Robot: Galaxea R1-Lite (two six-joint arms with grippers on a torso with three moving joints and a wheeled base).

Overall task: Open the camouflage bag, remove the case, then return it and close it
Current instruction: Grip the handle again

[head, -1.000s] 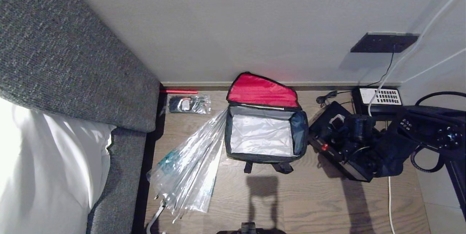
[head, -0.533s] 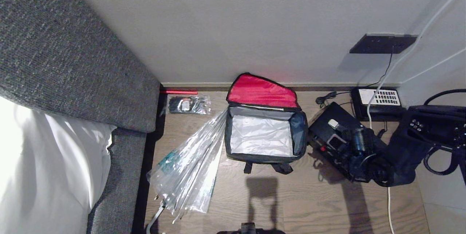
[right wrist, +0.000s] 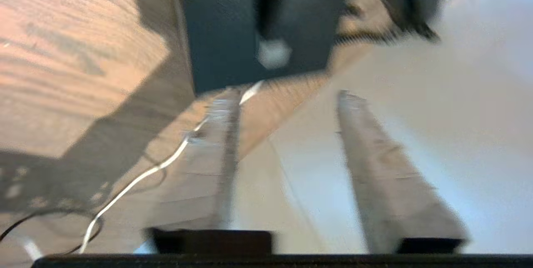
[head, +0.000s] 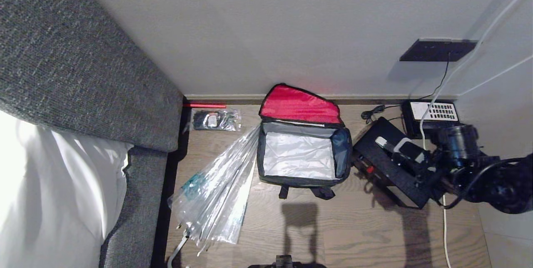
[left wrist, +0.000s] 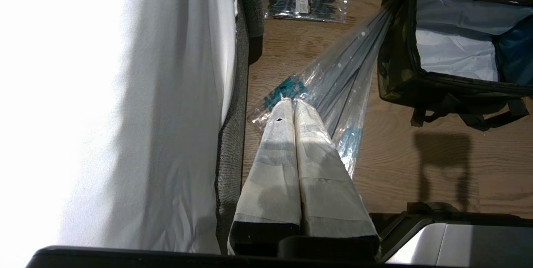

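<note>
lying open on the wooden floor (head: 358,234) against the wall, the camouflage bag (head: 300,176) shows its red-lined lid (head: 300,104) propped back and a pale lining inside, with nothing visible in it from the head view. just right of the bag, the case (head: 385,164) lies flat on the floor, its small red latch toward the bag. the right gripper (head: 416,164) reaches in from the right over the case's far end; from here it cannot be told whether it touches the case. a black-and-white telephone (head: 433,113) sits by the wall beyond the case. a clear plastic umbrella (head: 216,193) lies left of the bag, its tip touching the bag's corner, beside a grey sofa (head: 83,72).

in the left wrist view, the left gripper (left wrist: 293,103) hangs above the umbrella with its taped fingers pressed together, holding nothing. the bag's camouflage side (left wrist: 399,76) and black straps are near it, and a packet of cable ties (left wrist: 308,3) lies by the wall.

in the blurred right wrist view, the right gripper's fingers (right wrist: 366,143) stand apart with nothing between them, pointing toward the dark case (right wrist: 225,26) and a white cable (right wrist: 137,180) on the floor.
</note>
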